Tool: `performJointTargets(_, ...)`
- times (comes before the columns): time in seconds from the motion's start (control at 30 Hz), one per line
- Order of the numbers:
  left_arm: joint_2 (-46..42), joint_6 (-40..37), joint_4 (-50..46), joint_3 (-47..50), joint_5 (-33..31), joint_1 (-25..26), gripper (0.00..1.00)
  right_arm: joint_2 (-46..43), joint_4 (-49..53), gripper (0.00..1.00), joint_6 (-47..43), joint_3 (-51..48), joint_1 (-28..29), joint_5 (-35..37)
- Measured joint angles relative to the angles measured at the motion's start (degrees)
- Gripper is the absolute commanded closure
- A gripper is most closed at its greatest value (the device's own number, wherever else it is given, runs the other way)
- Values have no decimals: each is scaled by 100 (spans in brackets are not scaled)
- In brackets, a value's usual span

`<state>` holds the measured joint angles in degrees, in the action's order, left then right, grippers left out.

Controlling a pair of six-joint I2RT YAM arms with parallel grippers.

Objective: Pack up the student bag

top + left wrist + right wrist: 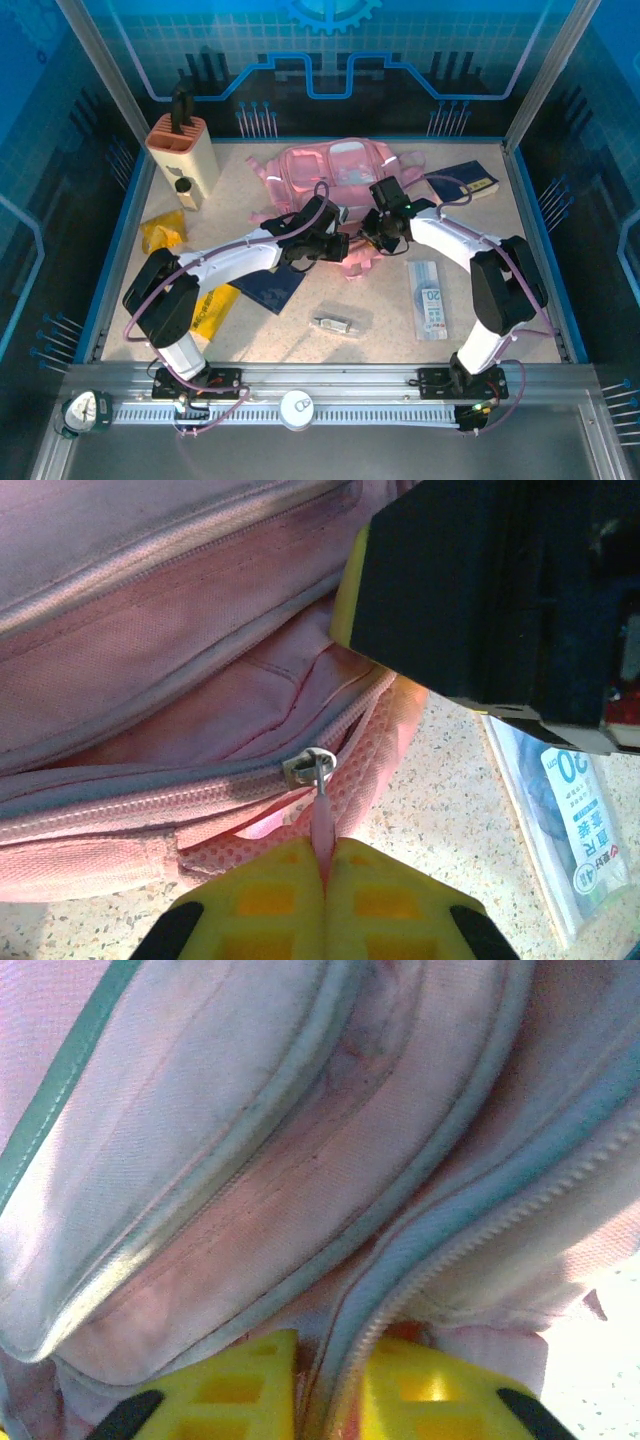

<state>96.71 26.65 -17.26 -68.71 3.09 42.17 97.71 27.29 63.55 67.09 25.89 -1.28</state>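
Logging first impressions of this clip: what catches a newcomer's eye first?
The big pink student bag lies centre-back. At its near edge, the left hand pinches the zipper pull, and the right hand nips bag fabric beside a zip.

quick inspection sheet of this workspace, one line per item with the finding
surface: speckled beige table with a blue rim
job's things: student bag lying at the far middle, its zip pull pinched
clutter: beige holder far left; yellow packet; dark booklet; dark blue book far right; clear pack of soft blue items; small clear item
grippers: left gripper shut on the zip pull; right gripper closing on the student bag's fabric beside a zip
cables: purple cables run along both arms
surroundings: blue printed panels; metal rail at the near edge
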Motion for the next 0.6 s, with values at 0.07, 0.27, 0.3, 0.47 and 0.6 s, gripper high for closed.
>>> performJointTargets(0.07,0,-39,-42,-26,0,0,100,0,31,100,-74,2,0,4)
performJointTargets(0.27,-2,-396,-197,-52,-90,-11,100,-2,63,100,-452,17,-20,31)
performJointTargets(0.3,-9,-455,-236,-52,-101,-33,100,-2,83,100,-546,31,-39,22)
performJointTargets(0.47,-251,-708,-387,81,-138,-361,100,-2,337,100,-1137,310,-229,96)
performJointTargets(0.6,-555,-785,-378,417,-136,-789,100,-2,514,100,-1628,647,-455,129)
